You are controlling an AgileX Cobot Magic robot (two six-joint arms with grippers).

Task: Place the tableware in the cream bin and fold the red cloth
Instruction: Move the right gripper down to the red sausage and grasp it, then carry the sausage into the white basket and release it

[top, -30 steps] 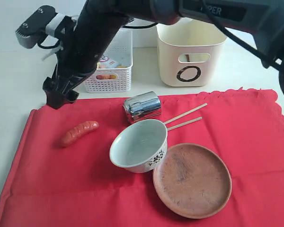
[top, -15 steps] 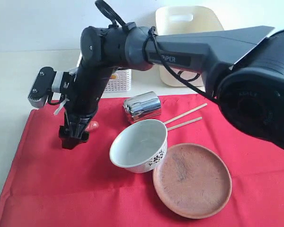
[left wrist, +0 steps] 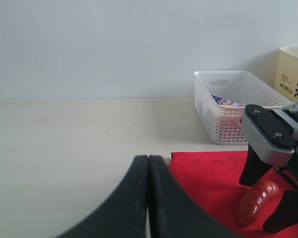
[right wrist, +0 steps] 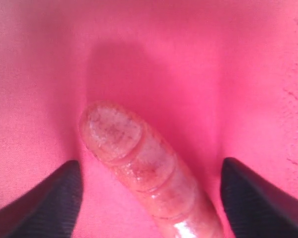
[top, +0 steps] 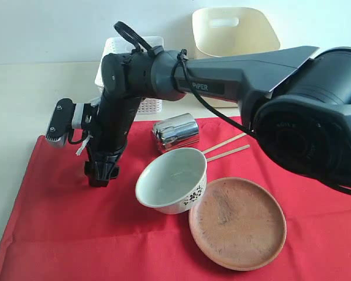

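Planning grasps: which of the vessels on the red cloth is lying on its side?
The shiny steel cup, tipped over just beyond the bowl; the bowl and the clay plate both sit upright.

Right arm (top: 240, 55) is stretched way across to the left side of the exterior view. The elbow sits up high and the forearm drops steeply, so the right gripper (top: 99, 174) points pretty much straight down, tips down low. Its fingertips (right wrist: 59, 196) are spread wide apart in the right wrist view. Left gripper (left wrist: 148, 196) sits high and roughly level, both fingers pressed flat against each other with no gap.
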